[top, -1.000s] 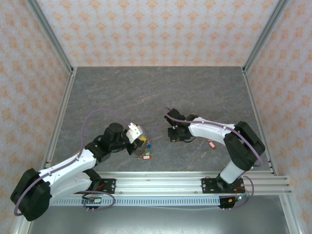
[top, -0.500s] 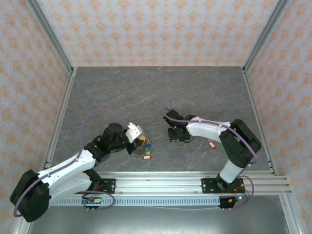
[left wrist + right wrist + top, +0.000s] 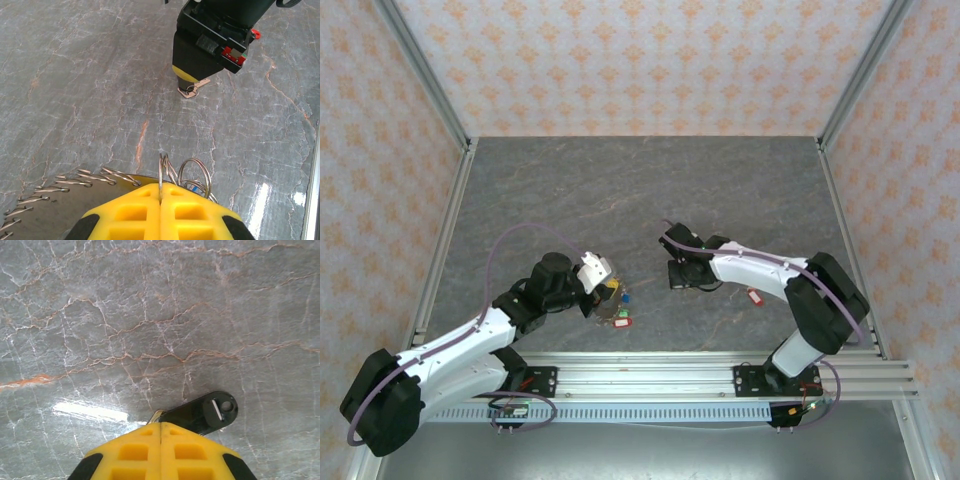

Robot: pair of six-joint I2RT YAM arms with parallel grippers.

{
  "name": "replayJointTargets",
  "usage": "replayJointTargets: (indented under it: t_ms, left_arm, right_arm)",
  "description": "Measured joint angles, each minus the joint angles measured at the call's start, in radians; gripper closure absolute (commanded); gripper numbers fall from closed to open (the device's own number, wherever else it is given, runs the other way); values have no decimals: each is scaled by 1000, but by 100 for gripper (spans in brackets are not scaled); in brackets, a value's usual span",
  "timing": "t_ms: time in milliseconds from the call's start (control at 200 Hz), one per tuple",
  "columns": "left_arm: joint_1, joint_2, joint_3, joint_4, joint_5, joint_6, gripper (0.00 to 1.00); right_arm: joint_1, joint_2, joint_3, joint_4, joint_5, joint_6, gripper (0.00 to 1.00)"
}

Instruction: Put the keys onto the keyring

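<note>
- The table (image 3: 620, 190) is carrying the work.
- The right gripper (image 3: 160, 426) is shut just over the black-tagged key (image 3: 205, 412). The tag is projecting ahead and to the right of the fingertips.
- The left gripper (image 3: 160, 192) is clenching the keyring (image 3: 107, 173). The toothed rim is curving away to the left of the fingers.
- Judged step: grasping the key. Raising it straight up and keeping its eye clear of the fingers is advisable before approaching the ring.
- The coloured-tag keys (image 3: 617, 300) are lying just beside the left fingers.
</note>
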Motion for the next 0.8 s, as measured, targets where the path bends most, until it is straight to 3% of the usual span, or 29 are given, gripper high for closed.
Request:
replayJointTargets:
  t_ms: [110,325,616,801]
  left_arm:
    - [0,0,0,0,0,0,100]
    - [0,0,0,0,0,0,100]
    - [0,0,0,0,-4,0,100]
    - [0,7,0,0,-4,0,100]
  right_arm:
    - [0,-1,-6,1,4,-5,79]
    - [0,77,-1,-5,-14,-3,75]
    - [0,108,42,-5,-27,-5,92]
    - [0,105,44,-6,-26,-18,98]
